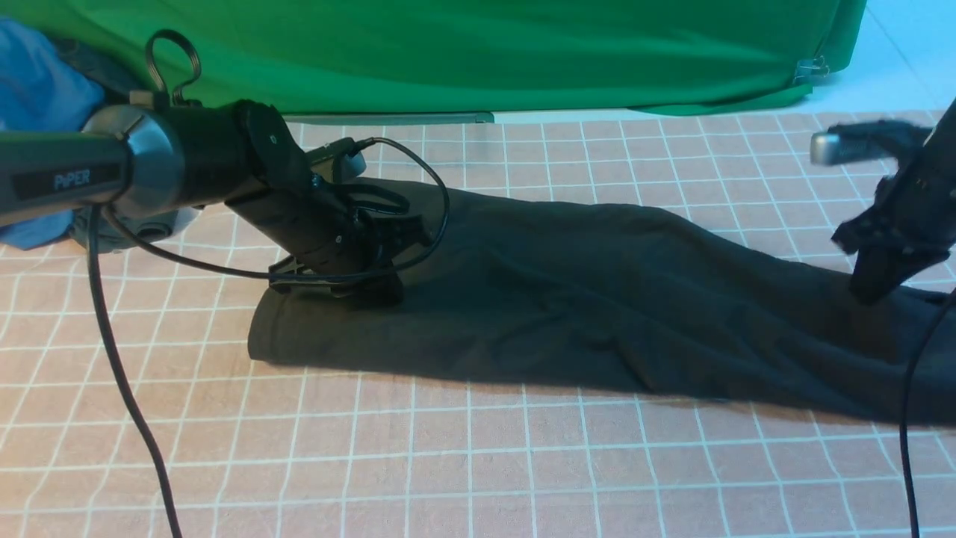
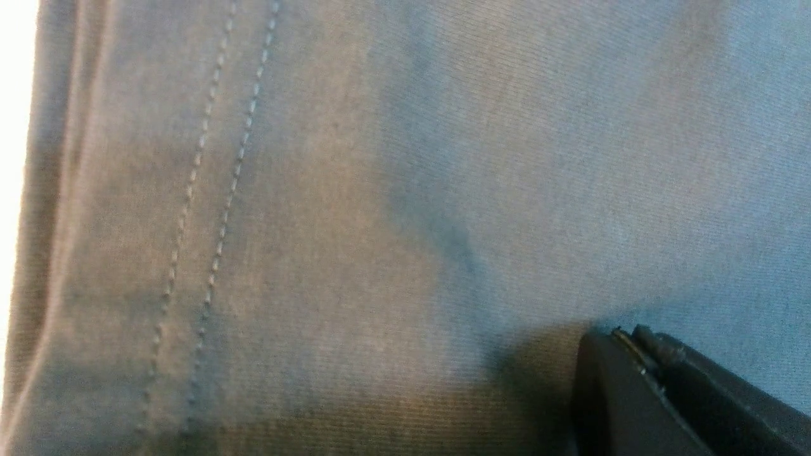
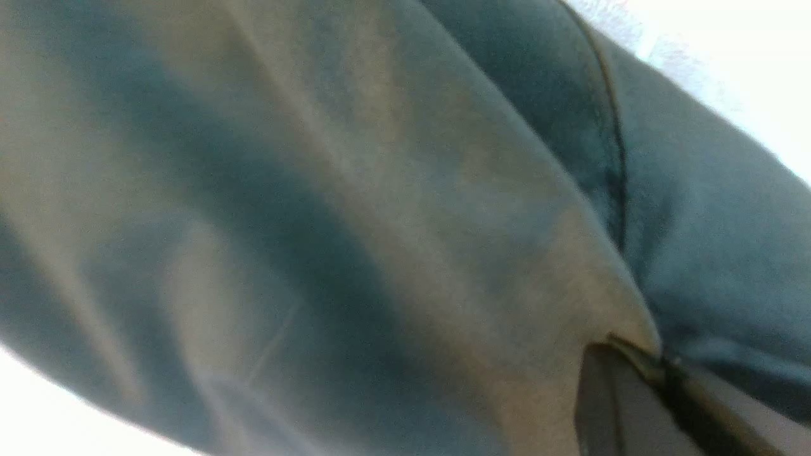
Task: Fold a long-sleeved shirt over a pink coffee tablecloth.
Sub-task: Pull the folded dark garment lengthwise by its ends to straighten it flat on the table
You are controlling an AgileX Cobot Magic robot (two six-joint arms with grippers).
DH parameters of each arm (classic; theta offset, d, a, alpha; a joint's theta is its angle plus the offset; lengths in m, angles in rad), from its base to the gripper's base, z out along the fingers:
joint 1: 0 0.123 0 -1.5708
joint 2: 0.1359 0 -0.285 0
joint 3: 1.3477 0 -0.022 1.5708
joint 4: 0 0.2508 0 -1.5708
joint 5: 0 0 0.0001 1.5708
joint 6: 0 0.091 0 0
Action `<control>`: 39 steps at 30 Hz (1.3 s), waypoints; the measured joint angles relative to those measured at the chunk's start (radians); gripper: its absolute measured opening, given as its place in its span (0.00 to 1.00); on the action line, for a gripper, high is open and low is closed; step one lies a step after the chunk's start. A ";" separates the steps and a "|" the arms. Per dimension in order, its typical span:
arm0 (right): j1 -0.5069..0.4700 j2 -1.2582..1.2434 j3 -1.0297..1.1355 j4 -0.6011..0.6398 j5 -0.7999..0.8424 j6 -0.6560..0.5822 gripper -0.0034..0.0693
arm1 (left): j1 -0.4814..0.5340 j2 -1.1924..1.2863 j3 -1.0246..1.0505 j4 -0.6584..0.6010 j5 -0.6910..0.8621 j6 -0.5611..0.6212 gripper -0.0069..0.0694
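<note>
Both sets closed: left jaws rest near the stitched hem of the long-sleeved shirt on the pink coffee tablecloth, right jaws pinch a fold.

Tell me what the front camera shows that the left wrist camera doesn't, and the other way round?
Only the front view: most of the long-sleeved shirt lying as a long dark band on the pink coffee tablecloth, the right gripper down on the shirt's right end, the green backdrop and a blue cloth at far left. Only the left wrist view: the fine knit weave and a double row of stitching near the shirt's edge. Both: the shirt and the left gripper, shut, its tip on the fabric.
</note>
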 joint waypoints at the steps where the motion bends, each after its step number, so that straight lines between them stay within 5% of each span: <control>1: 0.000 -0.011 -0.001 -0.003 0.002 0.003 0.12 | 0.000 0.000 0.000 0.000 0.000 0.000 0.11; 18: 0.000 0.032 -0.002 -0.097 -0.221 0.070 0.15 | 0.001 0.000 0.000 0.024 0.007 0.003 0.11; 23: 0.000 0.046 -0.002 -0.101 -0.277 0.095 0.35 | 0.001 -0.003 0.000 0.026 0.005 0.001 0.11; 25: 0.000 0.034 -0.002 -0.114 -0.286 0.104 0.53 | 0.006 -0.030 0.000 0.035 0.002 -0.024 0.11; 28: 0.001 -0.009 -0.002 -0.167 -0.246 0.147 0.59 | 0.029 -0.096 0.000 0.060 0.004 -0.064 0.11; 32: -0.001 -0.077 -0.002 -0.243 -0.172 0.217 0.47 | 0.072 -0.176 0.000 0.119 0.039 -0.124 0.11; 36: -0.007 -0.198 0.028 -0.238 -0.099 0.227 0.14 | 0.175 -0.249 0.000 0.196 0.153 -0.193 0.11; 39: -0.008 -0.269 0.073 -0.197 -0.109 0.227 0.10 | 0.213 -0.245 0.000 0.215 0.225 -0.203 0.11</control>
